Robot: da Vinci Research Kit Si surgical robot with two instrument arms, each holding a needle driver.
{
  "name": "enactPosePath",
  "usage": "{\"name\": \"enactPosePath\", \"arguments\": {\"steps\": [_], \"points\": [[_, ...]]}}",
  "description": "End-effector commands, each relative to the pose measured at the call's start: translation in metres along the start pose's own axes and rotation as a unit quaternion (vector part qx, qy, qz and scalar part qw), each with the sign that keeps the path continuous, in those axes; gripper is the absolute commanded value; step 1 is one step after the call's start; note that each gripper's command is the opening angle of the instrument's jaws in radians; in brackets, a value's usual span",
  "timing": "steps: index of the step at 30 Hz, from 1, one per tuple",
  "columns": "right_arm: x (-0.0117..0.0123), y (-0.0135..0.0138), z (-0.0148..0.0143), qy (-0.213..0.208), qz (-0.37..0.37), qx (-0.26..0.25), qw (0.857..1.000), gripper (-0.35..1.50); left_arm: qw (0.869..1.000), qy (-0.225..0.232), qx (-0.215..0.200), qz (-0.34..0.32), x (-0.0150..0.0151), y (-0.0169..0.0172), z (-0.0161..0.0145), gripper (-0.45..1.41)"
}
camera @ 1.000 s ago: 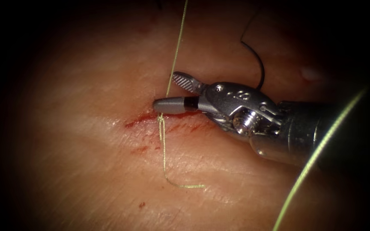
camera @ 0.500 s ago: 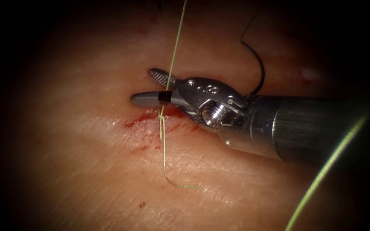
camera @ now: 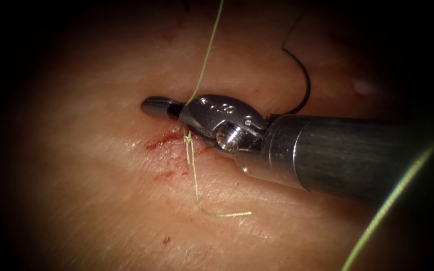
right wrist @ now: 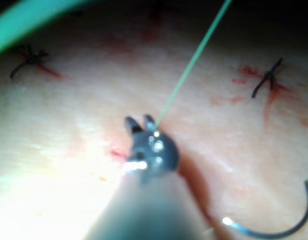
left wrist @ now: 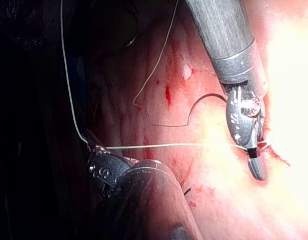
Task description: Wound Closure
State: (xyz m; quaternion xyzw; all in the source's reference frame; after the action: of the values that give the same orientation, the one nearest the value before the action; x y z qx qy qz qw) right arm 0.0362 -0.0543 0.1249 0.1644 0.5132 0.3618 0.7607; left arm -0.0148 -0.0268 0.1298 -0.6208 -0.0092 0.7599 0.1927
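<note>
Thread [camera: 204, 60] between right tool's open jaws; needle [camera: 300, 80] free on tissue [camera: 101, 190]

Endoscope above and in front of the cut [camera: 169, 140]; both wrist cameras close; shared: right pincer [camera: 159, 107], thread [camera: 204, 57].

A: Right tool [camera: 163, 107]?
B: Polished metal, glossy, with bright glints on the wrist housing and its screw; the shaft is brushed metal, duller, finely streaked.

A: Left tool [left wrist: 96, 155]?
B: Dark metal with a dull sheen, mostly in shadow.

A: Tissue [camera: 101, 190]?
B: Soft, moist pink surface, faintly glossy, fine fibrous streaks across it; red fluid [camera: 164, 139] lies wet along the cut.

A: Thread [camera: 204, 55]?
B: Pale green filament, smooth where taut, slightly twisted and matt at the knot.

A: Needle [camera: 305, 83]?
B: Thin dark wire, smooth, with little shine.
</note>
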Motion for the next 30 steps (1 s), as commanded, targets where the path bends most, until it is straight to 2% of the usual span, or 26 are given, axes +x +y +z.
{"name": "enactPosePath", "arguments": {"steps": [1, 7, 8, 9, 10, 11, 14, 15, 18, 22, 24, 25, 30], "points": [[0.0006, 0.0004, 0.0005, 0.005, -0.007, -0.001, 1.000, -0.35, 1.000, 0.001, 0.001, 0.002, 0.0000, -0.0006, 0.0004, -0.45], [0.0009, 0.0003, -0.0008, 0.006, -0.029, 0.006, 1.000, -0.35, 1.000, 0.000, 0.001, 0.000, 0.0002, -0.0008, 0.0001, -0.45], [0.0009, 0.0002, -0.0010, 0.007, -0.029, 0.004, 1.000, 0.00, 1.000, 0.000, 0.001, 0.000, 0.0003, -0.0009, 0.0002, -0.45], [0.0009, 0.0001, -0.0013, 0.007, -0.028, 0.000, 1.000, 0.51, 1.000, 0.000, 0.001, -0.001, 0.0004, -0.0010, 0.0003, -0.45], [0.0010, -0.0001, -0.0016, 0.010, -0.027, -0.013, 0.999, 1.14, 1.000, 0.000, 0.002, 0.001, 0.0006, -0.0011, 0.0006, -0.45], [0.0011, -0.0002, -0.0026, 0.015, -0.026, -0.034, 0.999, 1.48, 1.000, 0.000, 0.003, 0.002, 0.0009, -0.0013, 0.0010, -0.45], [0.0009, -0.0005, -0.0049, 0.015, -0.025, -0.033, 0.999, 1.48, 1.000, -0.002, 0.007, 0.002, 0.0016, -0.0016, 0.0021, -0.45], [0.0007, -0.0004, -0.0074, 0.011, -0.025, -0.023, 0.999, 1.48, 1.000, 0.000, 0.005, 0.003, 0.0020, -0.0017, 0.0034, -0.45], [-0.0001, -0.0001, -0.0112, -0.009, -0.030, -0.009, 0.999, 1.48, 1.000, 0.005, 0.000, 0.006, 0.0021, -0.0015, 0.0054, -0.45], [-0.0017, 0.0006, -0.0170, -0.041, -0.029, -0.023, 0.998, 1.48, 1.000, 0.006, -0.007, 0.011, 0.0016, -0.0009, 0.0082, -0.45], [-0.0028, 0.0007, -0.0203, -0.055, -0.025, -0.035, 0.998, 1.48, 1.000, 0.001, -0.013, 0.015, 0.0008, -0.0005, 0.0098, -0.45], [-0.0035, 0.0008, -0.0230, -0.063, -0.021, -0.041, 0.997, 1.48, 1.000, -0.004, -0.017, 0.020, -0.0001, -0.0002, 0.0111, -0.45], [-0.0050, 0.0011, -0.0286, -0.066, -0.012, -0.069, 0.995, 1.48, 0.998, -0.025, -0.029, 0.040, -0.0038, 0.0006, 0.0150, -0.45]]}}
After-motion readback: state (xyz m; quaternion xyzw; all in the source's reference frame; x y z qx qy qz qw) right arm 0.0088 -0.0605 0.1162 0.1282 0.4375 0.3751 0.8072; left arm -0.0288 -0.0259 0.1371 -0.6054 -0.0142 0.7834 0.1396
